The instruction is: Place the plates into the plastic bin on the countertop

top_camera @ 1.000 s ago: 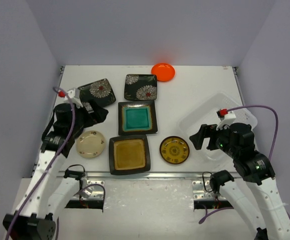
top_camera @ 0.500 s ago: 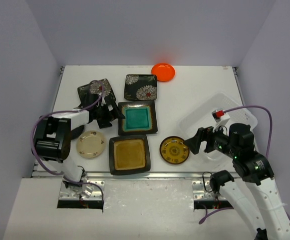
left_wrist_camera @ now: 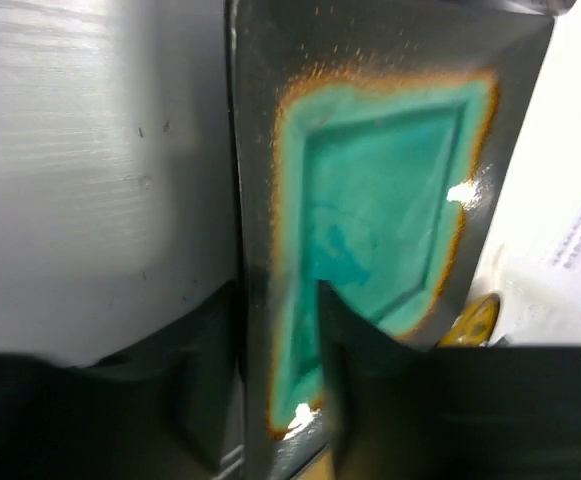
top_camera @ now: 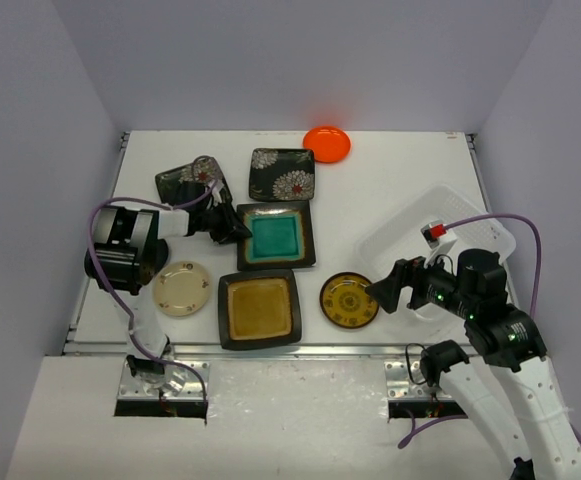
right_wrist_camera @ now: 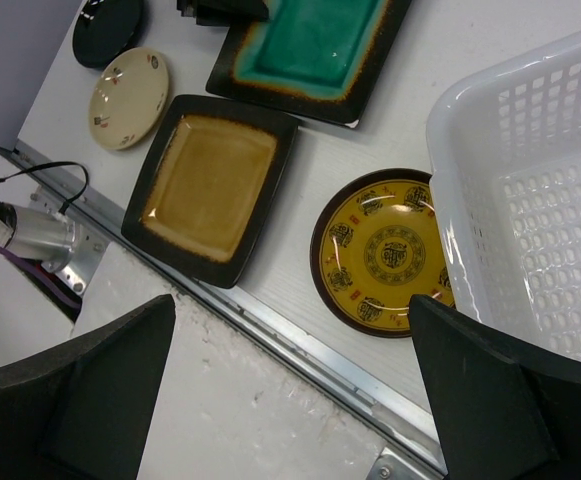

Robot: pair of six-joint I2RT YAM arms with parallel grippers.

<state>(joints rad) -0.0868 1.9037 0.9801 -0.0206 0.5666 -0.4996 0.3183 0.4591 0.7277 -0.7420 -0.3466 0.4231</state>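
The teal-centred plate (top_camera: 275, 237) lies flat in the middle of the countertop (top_camera: 390, 190). My left gripper (top_camera: 232, 228) is shut on its left rim; the left wrist view shows one finger outside the dark rim and one over the teal centre (left_wrist_camera: 370, 200). The plastic bin (top_camera: 440, 245) stands at the right. My right gripper (top_camera: 385, 290) hangs open and holds nothing, above the gap between the yellow-patterned plate (right_wrist_camera: 380, 255) and the bin's near corner (right_wrist_camera: 530, 200). The amber plate (top_camera: 259, 308) and cream plate (top_camera: 181, 288) lie near the front.
Two black flowered plates (top_camera: 192, 180) (top_camera: 282, 173) and the orange plate (top_camera: 327, 144) lie at the back. A metal rail (right_wrist_camera: 270, 320) runs along the front edge. Lilac walls close in the left, right and back sides.
My left arm swung in from the far left to the teal plate's left edge and its jaws closed on the rim. The right gripper drifted slightly left toward the yellow plate, still open.
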